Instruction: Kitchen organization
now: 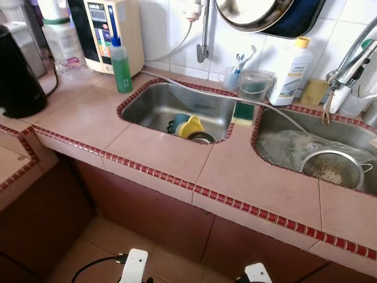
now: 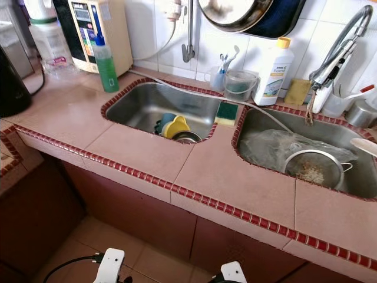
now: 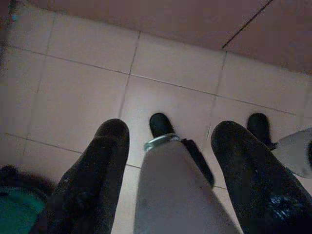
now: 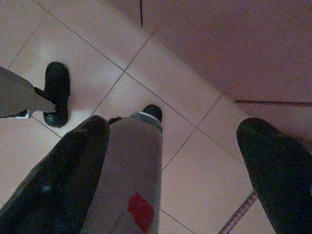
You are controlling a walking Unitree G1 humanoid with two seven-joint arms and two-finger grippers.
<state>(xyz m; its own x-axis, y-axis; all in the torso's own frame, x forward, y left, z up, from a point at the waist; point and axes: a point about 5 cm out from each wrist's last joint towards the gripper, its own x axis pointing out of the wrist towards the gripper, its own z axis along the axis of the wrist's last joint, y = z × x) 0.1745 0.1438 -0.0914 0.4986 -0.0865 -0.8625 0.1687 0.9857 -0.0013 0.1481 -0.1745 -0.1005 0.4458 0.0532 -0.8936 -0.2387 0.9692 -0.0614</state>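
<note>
both tools hang low over the tiled floor (image 3: 83, 92): the left tool (image 3: 168, 146) with its two black fingers spread apart and nothing between them, the right tool (image 4: 170, 161) likewise spread wide and pinching nothing. past each one the robot's grey legs and black feet stand on the pale floor tiles, close to the brown cabinet front.

the table (image 1: 165, 153) is covered in pinkish tiles with a dark red mosaic strip along its near edge and around two steel sinks set side by side. the left sink (image 1: 153, 106) holds a yellow cup (image 1: 191, 125) lying beside a blue cup (image 1: 178, 121) and a round metal piece at its near right corner. the right sink (image 1: 353, 138) holds crumpled clear plastic and a metal strainer (image 1: 333, 168) near its front. a green sponge (image 1: 242, 112) lies on the divider between the sinks.

at the far side, against the white tiled wall, stand a green soap bottle (image 1: 121, 65), a white appliance (image 1: 112, 29), a clear jug (image 1: 255, 85), a white bottle with a yellow cap (image 1: 293, 71), and a tap (image 1: 350, 65) at the far right. a black kettle (image 1: 17, 73) sits at the far left. a pan (image 1: 253, 12) hangs on the wall above.
</note>
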